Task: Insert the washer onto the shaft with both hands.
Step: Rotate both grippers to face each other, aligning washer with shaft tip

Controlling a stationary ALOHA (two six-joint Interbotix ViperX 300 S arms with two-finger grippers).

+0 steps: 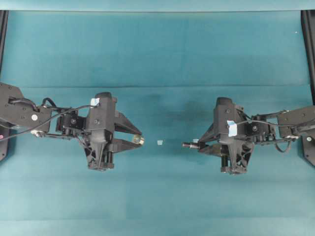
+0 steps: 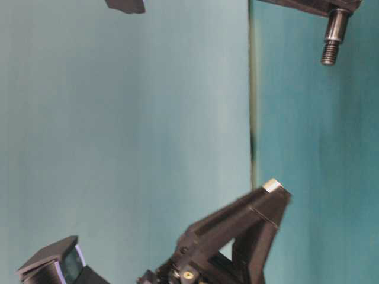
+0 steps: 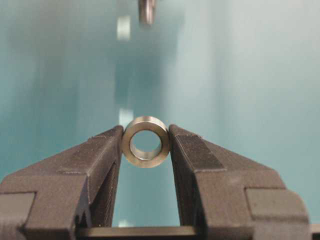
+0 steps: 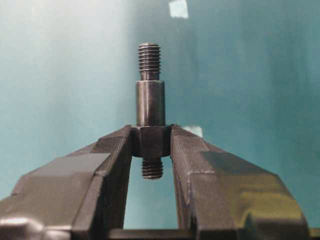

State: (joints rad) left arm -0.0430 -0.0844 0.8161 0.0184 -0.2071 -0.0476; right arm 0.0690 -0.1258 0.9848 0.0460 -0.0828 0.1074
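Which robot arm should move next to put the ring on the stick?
Probably the left. Its tool grips the washer with the hole facing the shaft, which the right tool holds pointing back across the gap. Either could close it.

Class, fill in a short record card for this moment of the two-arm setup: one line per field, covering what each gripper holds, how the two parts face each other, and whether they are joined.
Left gripper: shut on the small silver-grey metal washer, its hole facing outward
Right gripper: shut on the collar of the dark grey stepped metal shaft, threaded tip pointing outward
Facing: washer and shaft tip point toward each other across the middle
Joined: no, a clear gap remains
Between them: pale-blue tape square
Surface: teal table cover
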